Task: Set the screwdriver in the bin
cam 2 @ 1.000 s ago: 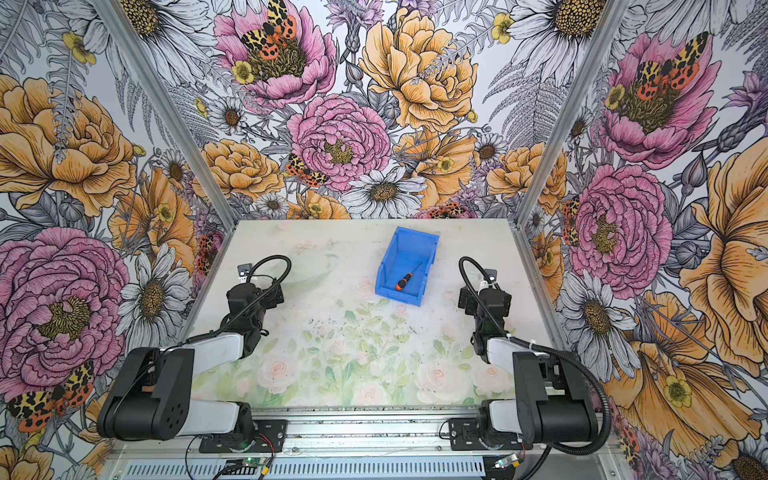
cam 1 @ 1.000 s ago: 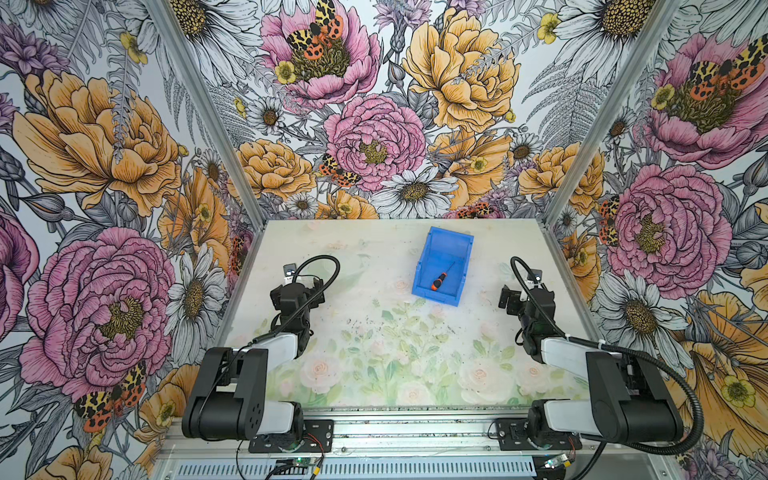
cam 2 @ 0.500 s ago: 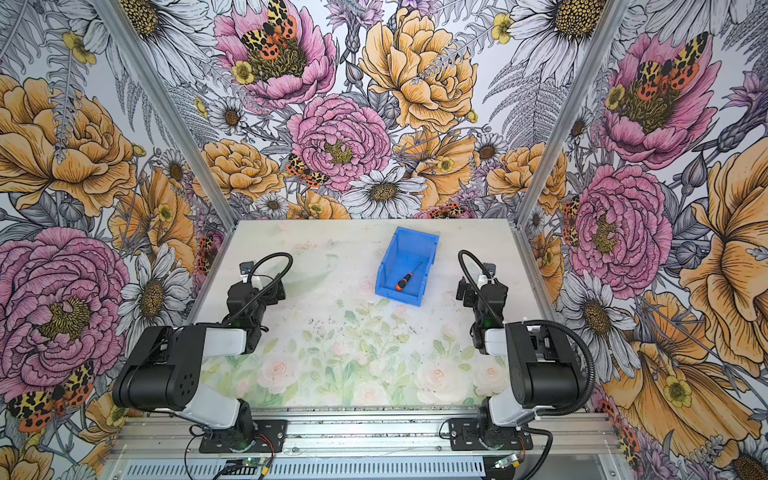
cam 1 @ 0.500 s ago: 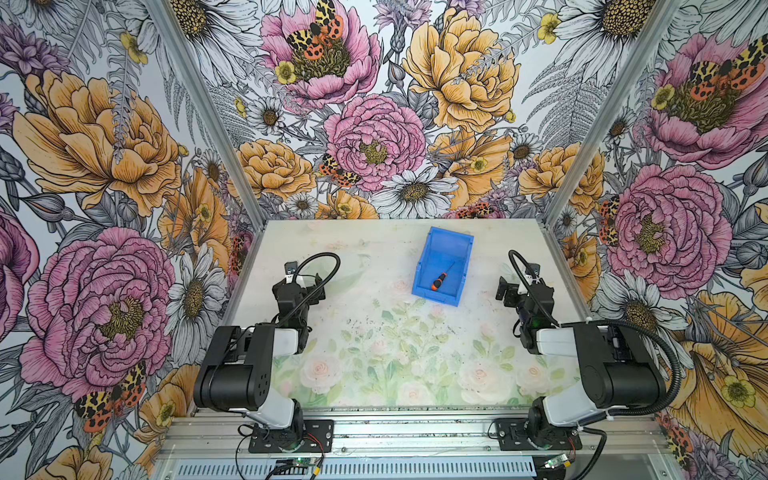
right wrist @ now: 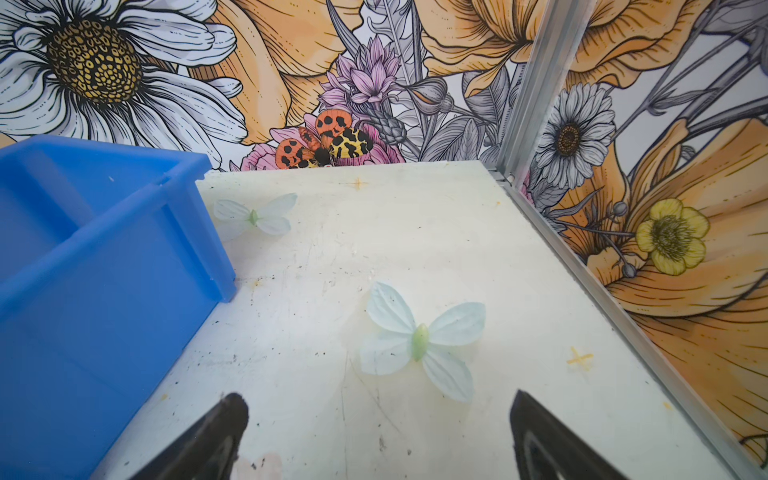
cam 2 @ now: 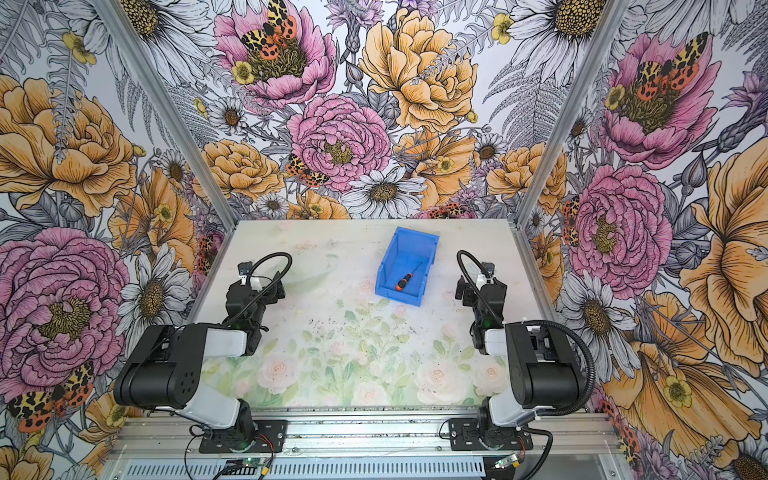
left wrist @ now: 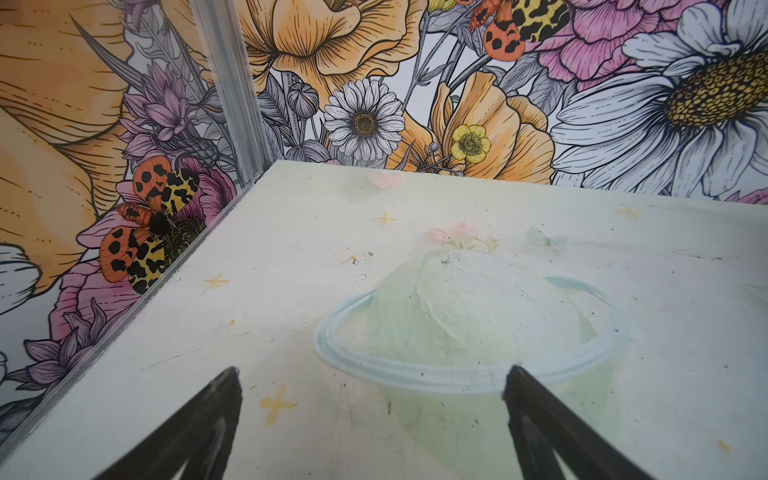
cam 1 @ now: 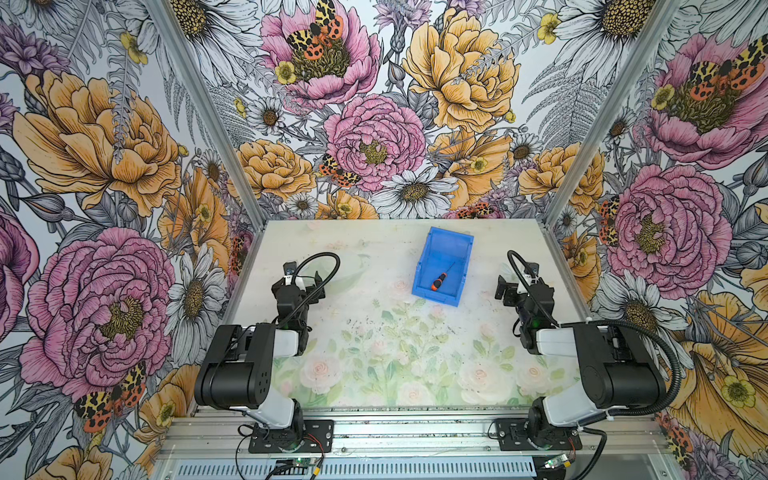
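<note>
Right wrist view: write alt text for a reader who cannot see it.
A blue bin stands on a pale table printed with faint butterflies, off to one side of the open, empty right gripper. A floral wall with a metal corner post closes the scene behind.

bin (cam 1: 440, 249): solid bright blue
screwdriver (cam 1: 440, 278): orange-and-black handle, thin silver shaft
bench (cam 1: 374, 332): pale cream, faded green leaves, pink roses, dark specks
walls (cam 1: 374, 141): pink, orange and white blooms outlined in black, orange-and-yellow black-spotted moths
fingers (left wrist: 195, 432): black
arms (cam 1: 237, 374): black with white-grey sections
</note>
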`<action>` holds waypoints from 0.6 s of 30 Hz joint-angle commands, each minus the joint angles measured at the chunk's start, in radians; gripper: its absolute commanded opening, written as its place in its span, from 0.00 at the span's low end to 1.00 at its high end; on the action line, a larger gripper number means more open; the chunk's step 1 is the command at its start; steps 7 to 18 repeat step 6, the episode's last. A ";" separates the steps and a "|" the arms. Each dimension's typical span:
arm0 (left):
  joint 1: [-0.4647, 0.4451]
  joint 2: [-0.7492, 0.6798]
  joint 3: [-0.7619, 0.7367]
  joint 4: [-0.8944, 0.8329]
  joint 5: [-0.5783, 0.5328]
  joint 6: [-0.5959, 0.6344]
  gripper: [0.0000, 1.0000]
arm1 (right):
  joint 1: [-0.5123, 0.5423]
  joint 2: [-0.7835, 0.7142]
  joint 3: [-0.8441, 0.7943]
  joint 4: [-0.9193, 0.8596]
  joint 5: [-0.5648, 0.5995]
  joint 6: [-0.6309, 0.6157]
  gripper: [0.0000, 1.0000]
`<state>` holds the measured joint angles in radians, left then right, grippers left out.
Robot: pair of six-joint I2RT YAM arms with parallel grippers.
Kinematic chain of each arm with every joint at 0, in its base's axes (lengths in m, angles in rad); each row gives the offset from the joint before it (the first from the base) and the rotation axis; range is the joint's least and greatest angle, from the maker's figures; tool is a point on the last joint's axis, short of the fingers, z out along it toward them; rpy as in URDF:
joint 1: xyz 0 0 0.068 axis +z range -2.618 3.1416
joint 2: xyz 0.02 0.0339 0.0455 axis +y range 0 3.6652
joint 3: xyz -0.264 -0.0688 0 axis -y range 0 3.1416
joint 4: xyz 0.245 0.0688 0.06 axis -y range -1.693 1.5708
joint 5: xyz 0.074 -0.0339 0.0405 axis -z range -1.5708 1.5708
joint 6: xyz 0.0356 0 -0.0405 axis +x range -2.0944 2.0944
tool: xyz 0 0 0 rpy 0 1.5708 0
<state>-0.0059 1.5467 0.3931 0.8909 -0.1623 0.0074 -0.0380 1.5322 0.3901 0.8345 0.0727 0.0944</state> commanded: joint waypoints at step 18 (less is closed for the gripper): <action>0.003 0.003 -0.012 0.037 0.034 0.002 0.99 | 0.009 0.006 0.013 0.014 -0.016 -0.014 1.00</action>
